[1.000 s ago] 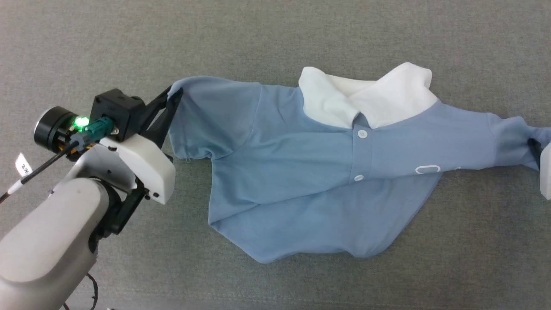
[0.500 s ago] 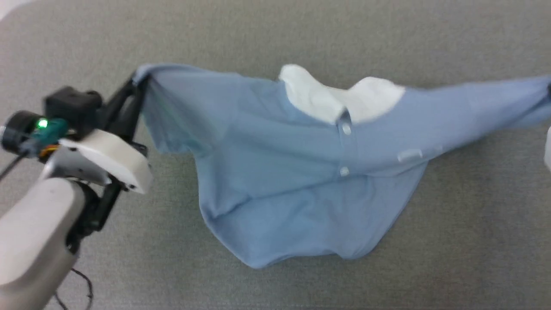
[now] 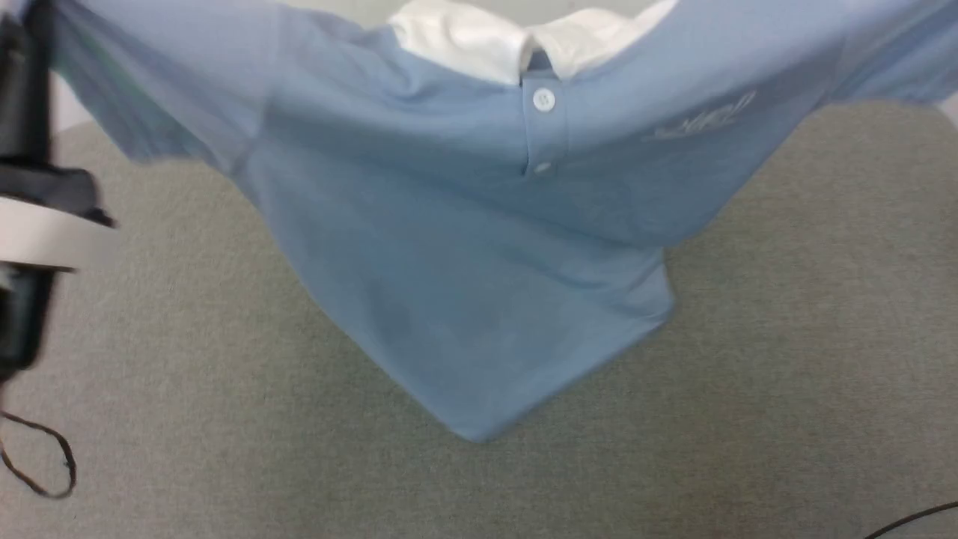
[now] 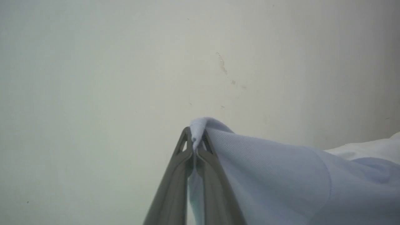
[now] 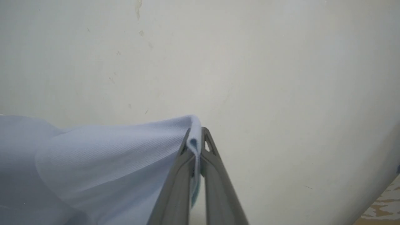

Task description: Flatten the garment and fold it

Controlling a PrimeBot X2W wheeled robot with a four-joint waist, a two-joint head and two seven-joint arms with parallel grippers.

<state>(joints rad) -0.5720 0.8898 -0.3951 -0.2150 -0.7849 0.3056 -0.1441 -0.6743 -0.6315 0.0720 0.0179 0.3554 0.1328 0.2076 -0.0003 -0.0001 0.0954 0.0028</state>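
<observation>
Head view: one light blue polo shirt (image 3: 464,284) hangs stretched wide over the grey worktop (image 3: 786,337), white collar (image 3: 479,37) uppermost, two white buttons (image 3: 543,99) showing.
Left wrist view: the left pincer (image 4: 196,139) is clamped on a bunched shirt edge.
Right wrist view: the right pincer (image 5: 196,142) grips another shirt edge.

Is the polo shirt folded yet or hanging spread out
Spread, not folded: the garment hangs front-out between the left gripper and right gripper, each shut on a fabric edge.
</observation>
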